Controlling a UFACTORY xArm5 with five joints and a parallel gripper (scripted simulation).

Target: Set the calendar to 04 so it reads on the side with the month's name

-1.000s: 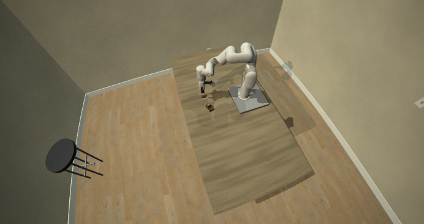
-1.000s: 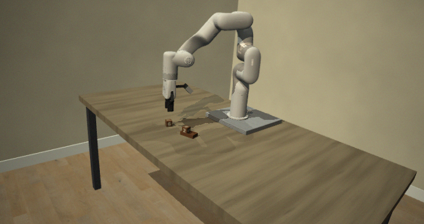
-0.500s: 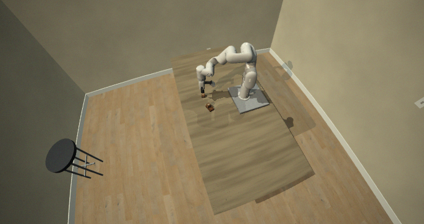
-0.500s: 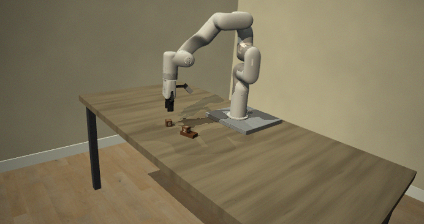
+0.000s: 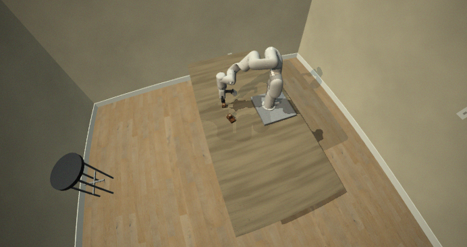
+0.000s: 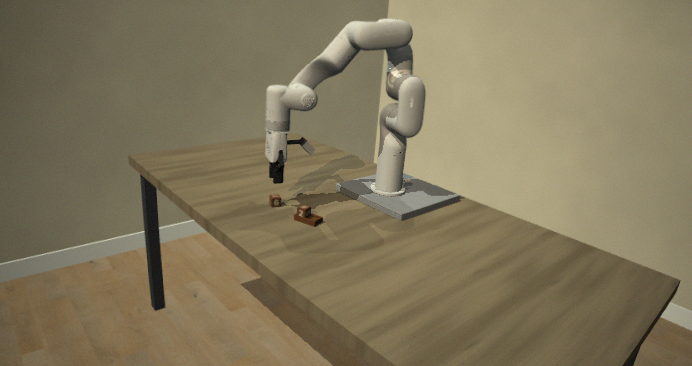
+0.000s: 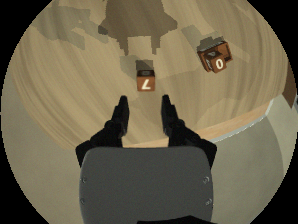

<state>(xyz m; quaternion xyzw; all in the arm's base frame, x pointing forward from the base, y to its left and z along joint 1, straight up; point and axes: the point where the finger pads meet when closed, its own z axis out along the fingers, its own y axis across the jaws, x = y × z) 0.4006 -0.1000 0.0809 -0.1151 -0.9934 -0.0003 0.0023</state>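
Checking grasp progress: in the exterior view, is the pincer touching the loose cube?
No, the pincer hangs above the loose cube, with bare table between.

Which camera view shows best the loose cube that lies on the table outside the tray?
The wrist view: the loose cube is large, just ahead of the open gripper. In the exterior view it is small; in the top view it is a speck.

A bare room: plain walls, wood floor [image 5: 142, 173], table [image 6: 450, 276], stool [image 5: 67, 171].
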